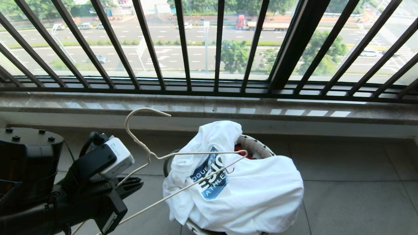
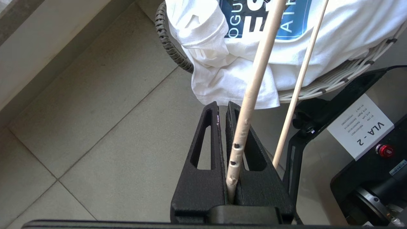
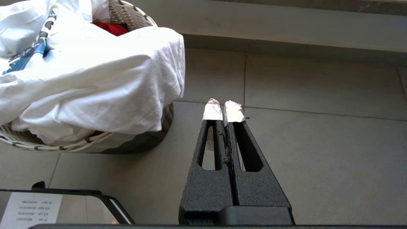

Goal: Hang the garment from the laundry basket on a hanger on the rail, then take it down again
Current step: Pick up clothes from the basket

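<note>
Left gripper (image 1: 135, 183) sits low at the robot's left side, its fingers (image 2: 219, 133) pressed together on a shoulder arm of the hanger (image 1: 183, 153); in the left wrist view the cream wire runs up between the closed black fingers, a second strand of the hanger passing just beside them. Held so, the hanger lies tilted; its long hook rises toward the stone sill (image 1: 294, 112) and its far corner reaches out over the garment (image 1: 248, 192), across the blue logo. Whether wire touches cloth cannot be told.

Garment lies heaped in the basket (image 1: 256, 145), spilling over the near rim and hiding most of it; a red cloth (image 3: 111, 28) shows under it at the back of the basket. Basket stands on the grey tiled floor (image 1: 352, 192), near the sill and the black railing (image 1: 218, 45).

Right gripper (image 3: 223, 112) hangs over bare tiles just beside the basket, its pale-tipped fingers closed on nothing; it appears only in its own wrist view.
</note>
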Controlling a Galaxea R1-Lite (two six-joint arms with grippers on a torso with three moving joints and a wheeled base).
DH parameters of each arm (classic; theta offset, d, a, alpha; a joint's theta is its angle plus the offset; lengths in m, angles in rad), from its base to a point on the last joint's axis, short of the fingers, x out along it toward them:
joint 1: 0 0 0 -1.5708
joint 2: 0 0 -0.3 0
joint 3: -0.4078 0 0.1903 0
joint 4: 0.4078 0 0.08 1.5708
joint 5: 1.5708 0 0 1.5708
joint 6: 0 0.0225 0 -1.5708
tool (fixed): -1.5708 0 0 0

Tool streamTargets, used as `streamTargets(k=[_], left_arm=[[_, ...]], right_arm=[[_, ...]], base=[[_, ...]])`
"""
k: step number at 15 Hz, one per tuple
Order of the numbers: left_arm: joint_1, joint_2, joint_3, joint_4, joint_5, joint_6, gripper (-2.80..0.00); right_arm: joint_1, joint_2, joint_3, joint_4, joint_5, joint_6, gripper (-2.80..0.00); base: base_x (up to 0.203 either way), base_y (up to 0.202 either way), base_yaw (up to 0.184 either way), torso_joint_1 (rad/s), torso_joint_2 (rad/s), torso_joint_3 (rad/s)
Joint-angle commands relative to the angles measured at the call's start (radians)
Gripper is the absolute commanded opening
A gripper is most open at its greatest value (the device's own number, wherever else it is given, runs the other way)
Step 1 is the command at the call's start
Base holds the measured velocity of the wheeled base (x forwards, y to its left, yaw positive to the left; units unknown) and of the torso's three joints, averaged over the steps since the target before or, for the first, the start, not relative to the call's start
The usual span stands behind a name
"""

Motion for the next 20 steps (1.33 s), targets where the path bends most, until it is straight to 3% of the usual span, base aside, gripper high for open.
streamTargets(k=[1, 8, 13, 20], left_arm=[[0.000, -0.022, 0.004, -0.001, -0.002, 0.005, -2.80], [0.001, -0.029, 0.000, -0.058, 0.004, 0.001, -2.80], [0.006, -0.028, -0.033, -0.058, 0.125, -0.024, -2.80], [0.006, -0.057, -0.046, -0.058, 0.128, -0.022, -2.80]], right_arm=[[0.000, 0.001, 0.000, 0.000, 0.000, -0.001, -2.80], [0.000, 0.001, 0.000, 0.000, 0.000, -0.001, -2.80], [0.000, 0.001, 0.000, 0.000, 0.000, -0.003, -2.80], [0.000, 0.001, 0.000, 0.000, 0.000, -0.004, -2.80]], base=[[0.000, 0.000, 0.000, 0.002, 0.00, -0.098], [0.000, 0.000, 0.000, 0.002, 0.00, -0.010], [0.000, 0.000, 0.000, 0.000, 0.00, 0.000], [0.000, 0.000, 0.000, 0.000, 0.00, 0.000]])
